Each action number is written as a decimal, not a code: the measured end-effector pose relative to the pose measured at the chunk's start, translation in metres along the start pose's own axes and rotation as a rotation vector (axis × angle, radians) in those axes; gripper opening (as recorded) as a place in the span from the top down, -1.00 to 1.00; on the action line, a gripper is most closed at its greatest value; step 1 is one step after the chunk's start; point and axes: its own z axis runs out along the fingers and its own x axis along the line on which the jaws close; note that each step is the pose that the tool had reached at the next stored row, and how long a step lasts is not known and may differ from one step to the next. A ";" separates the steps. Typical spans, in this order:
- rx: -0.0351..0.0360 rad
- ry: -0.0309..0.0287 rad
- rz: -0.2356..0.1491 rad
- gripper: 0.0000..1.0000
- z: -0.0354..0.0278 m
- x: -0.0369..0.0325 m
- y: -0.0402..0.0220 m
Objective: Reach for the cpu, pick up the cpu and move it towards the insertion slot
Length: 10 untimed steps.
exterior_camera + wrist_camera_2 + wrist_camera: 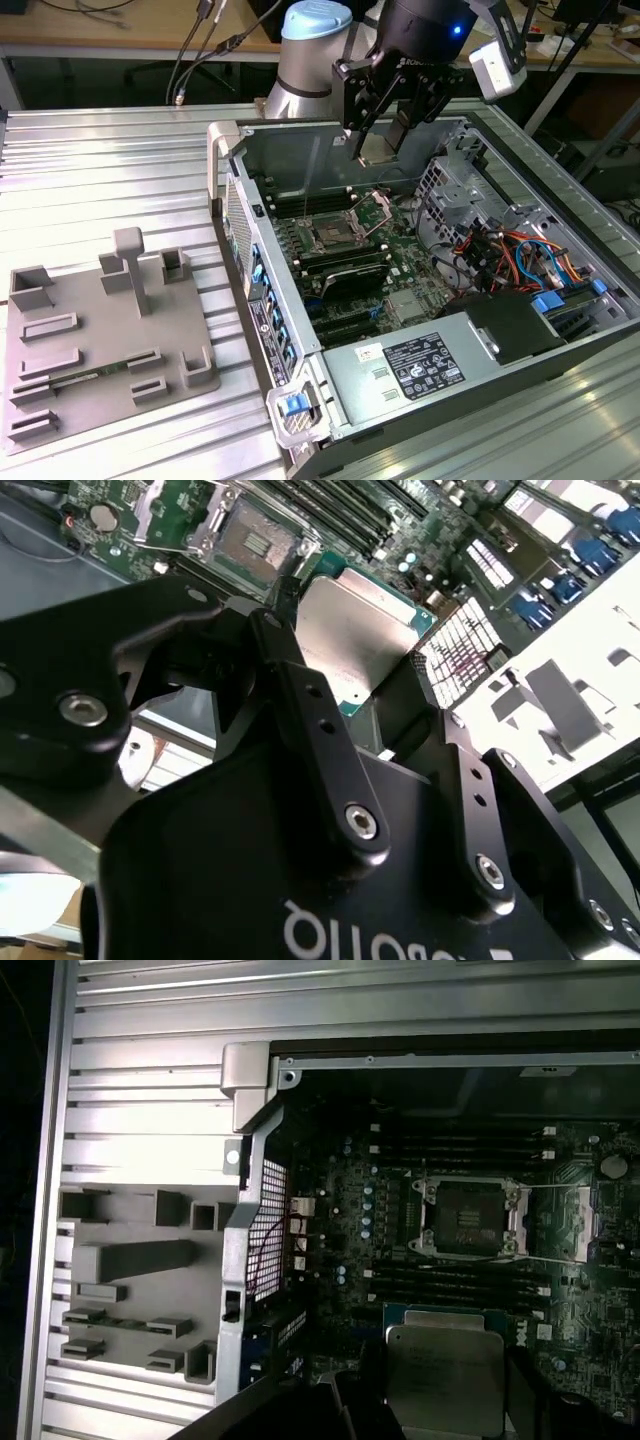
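One cpu (355,640) clamped between two fingers (310,715), above one insertion slot (331,236).

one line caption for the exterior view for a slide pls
Gripper holds the cpu above the open computer case, over the motherboard's insertion slot; grey tray sits outside.

Lab: opened computer case (440,300), cabled workbench (120,25).

A: Can you see the whole cpu (445,1380) in the first wrist view?
B: No, its lower edge is cut off by the frame, and dark fingers (530,1385) cover its sides.
A: In the second wrist view?
B: The hand (375,715) hides its near part.
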 end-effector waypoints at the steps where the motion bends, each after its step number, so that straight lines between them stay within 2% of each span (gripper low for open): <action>1: 0.0001 0.0001 0.000 -0.10 0.0006 -0.0034 0.0010; 4: -0.0001 0.0000 0.001 -0.10 0.0012 -0.0042 0.0025; 10: -0.0001 0.0000 0.001 -0.10 0.0028 -0.0063 0.0138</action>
